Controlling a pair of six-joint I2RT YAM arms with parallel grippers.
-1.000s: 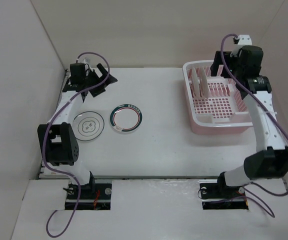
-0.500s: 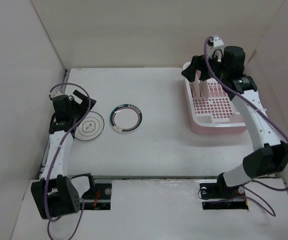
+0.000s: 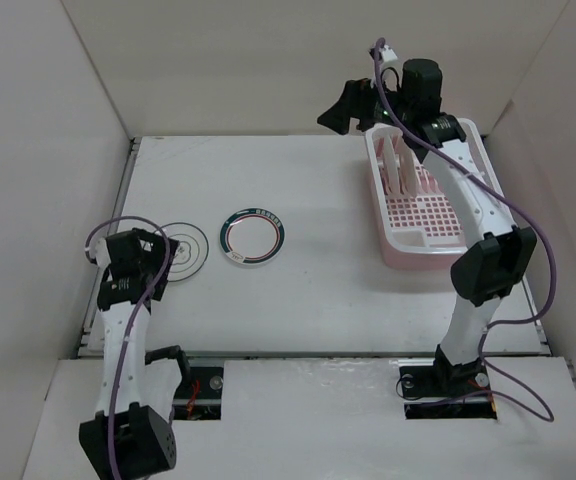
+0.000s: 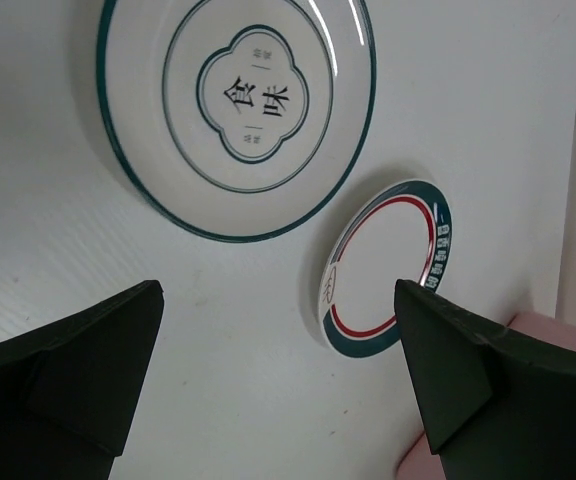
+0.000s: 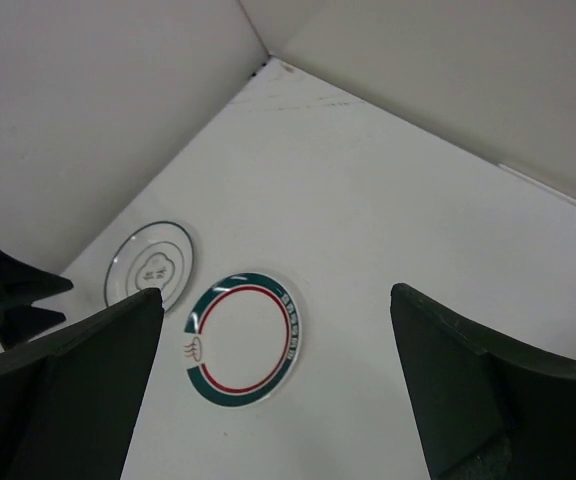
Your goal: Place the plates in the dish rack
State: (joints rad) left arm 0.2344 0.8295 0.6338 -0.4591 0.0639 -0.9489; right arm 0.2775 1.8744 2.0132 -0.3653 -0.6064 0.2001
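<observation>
Two plates lie flat at mid-left of the table: one with a thin dark ring and centre motif (image 3: 186, 250) (image 4: 238, 105) (image 5: 153, 265), and one with a dark green rim band (image 3: 253, 237) (image 4: 388, 265) (image 5: 243, 338). Two more white plates (image 3: 400, 165) stand upright in the far left end of the pink dish rack (image 3: 438, 245). My left gripper (image 3: 156, 262) (image 4: 278, 385) hovers open at the near-left edge of the thin-ring plate, holding nothing. Raised above the rack's far left corner, my right gripper (image 3: 346, 110) (image 5: 278, 400) is open and empty, facing the flat plates.
White walls close in the table on the left, back and right. The left arm's link and purple cable (image 3: 118, 330) run along the left wall. The right arm (image 3: 473, 210) arches over the rack. A pink corner of the rack (image 4: 558, 335) shows in the left wrist view.
The left arm swung from the far left corner back toward the near side, ending beside the thin-ring plate. The right arm swept left across the rack. Both grippers stayed open.
</observation>
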